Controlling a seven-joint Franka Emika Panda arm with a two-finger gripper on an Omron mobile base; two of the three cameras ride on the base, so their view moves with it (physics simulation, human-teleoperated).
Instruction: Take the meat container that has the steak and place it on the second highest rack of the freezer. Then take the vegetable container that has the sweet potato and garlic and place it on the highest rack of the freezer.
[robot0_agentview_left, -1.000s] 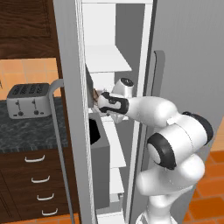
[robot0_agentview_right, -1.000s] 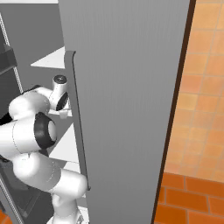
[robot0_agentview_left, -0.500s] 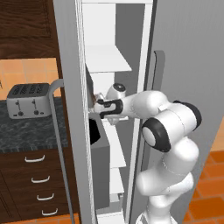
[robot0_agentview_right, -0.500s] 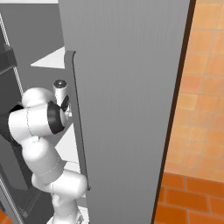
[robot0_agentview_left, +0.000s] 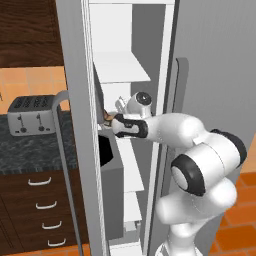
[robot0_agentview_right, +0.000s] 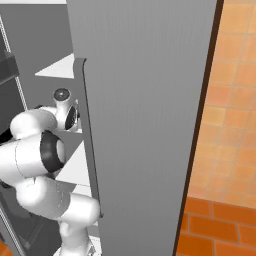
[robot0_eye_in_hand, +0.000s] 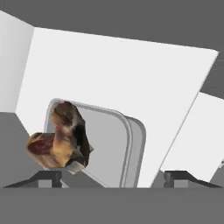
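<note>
Steak (robot0_eye_in_hand: 59, 142) lies in a pale grey meat container (robot0_eye_in_hand: 116, 151), at its near left corner, and the container rests flat on a white shelf (robot0_eye_in_hand: 144, 83) inside the freezer (robot0_agentview_left: 127, 75). The gripper (robot0_eye_in_hand: 113, 177) is just in front of the container; its two dark fingertips (robot0_eye_in_hand: 48, 177) stand wide apart and hold nothing. In the left base view the white arm (robot0_agentview_left: 170, 130) reaches into the compartment, beside the grey door (robot0_agentview_right: 145, 115) with its long handle (robot0_agentview_right: 87, 140).
</note>
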